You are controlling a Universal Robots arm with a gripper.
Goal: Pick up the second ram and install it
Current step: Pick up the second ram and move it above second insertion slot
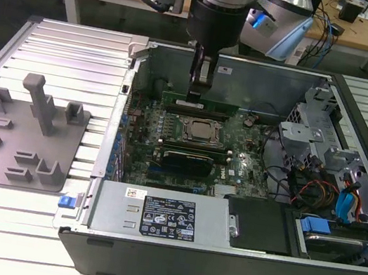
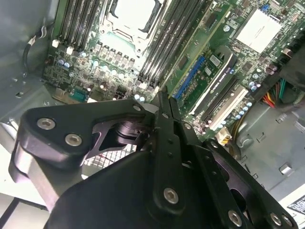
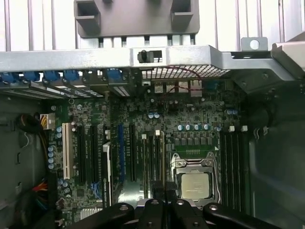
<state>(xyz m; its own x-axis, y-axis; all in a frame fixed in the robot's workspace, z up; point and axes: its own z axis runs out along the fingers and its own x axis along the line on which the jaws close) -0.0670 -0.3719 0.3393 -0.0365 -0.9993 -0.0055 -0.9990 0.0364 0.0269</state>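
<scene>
In the exterior view my gripper [image 1: 195, 97] hangs straight down into the open computer case. Its fingers are closed on the top middle of the second ram [image 1: 219, 106], a long green stick with a white label. The stick is level and on edge, and appears just behind the CPU socket [image 1: 197, 131]. I cannot tell whether its lower edge sits in a slot. In both wrist views the fingertips [image 3: 159, 198] [image 2: 157, 102] are pressed close together over the dark memory slots [image 3: 153, 162] [image 2: 167, 43] beside the CPU socket [image 3: 193, 185].
A second green strip [image 1: 193, 147] runs along the socket's near side, with a black card [image 1: 183, 160] in front of it. The grey holder tray [image 1: 21, 130] lies at the exterior view's left. A power supply [image 1: 163, 216] sits nearest the camera, and drive cages and cables [image 1: 320, 176] fill the right.
</scene>
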